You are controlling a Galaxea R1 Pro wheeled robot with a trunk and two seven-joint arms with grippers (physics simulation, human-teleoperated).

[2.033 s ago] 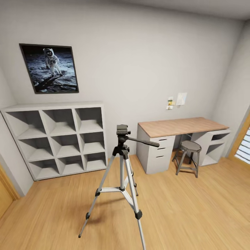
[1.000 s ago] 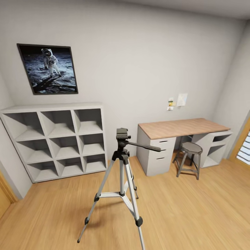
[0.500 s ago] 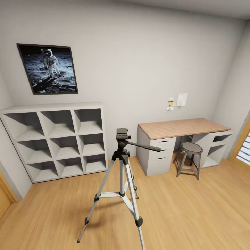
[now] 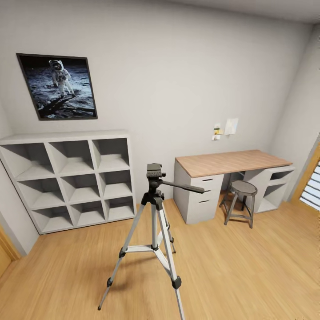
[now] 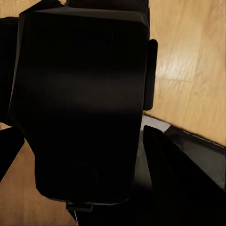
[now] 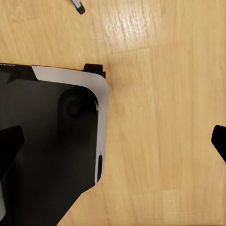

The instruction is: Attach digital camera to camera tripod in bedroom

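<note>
The camera tripod (image 4: pixel 154 209) stands on the wood floor in the middle of the bedroom in the head view, silver legs spread. Its black head (image 4: pixel 154 171) is bare on top, and the pan handle (image 4: pixel 184 186) sticks out to the right. In the left wrist view the black boxy digital camera (image 5: pixel 80 103) sits close up between dark fingers (image 5: pixel 183 183), with my left gripper (image 5: pixel 80 155) shut on it. In the right wrist view my right gripper (image 6: pixel 115 141) is open, its fingertips far apart over the floor with nothing between them.
White cube shelves (image 4: pixel 66 178) stand against the wall at the left under a framed astronaut picture (image 4: pixel 58 86). A wood-topped desk (image 4: pixel 231 162) with drawers and a round stool (image 4: pixel 242 189) are at the right. My dark base (image 6: pixel 52 146) and a tripod foot (image 6: pixel 77 5) show below the right gripper.
The whole head view has shifted slightly as the camera moved; the tripod and the furniture have kept their places in the room.
</note>
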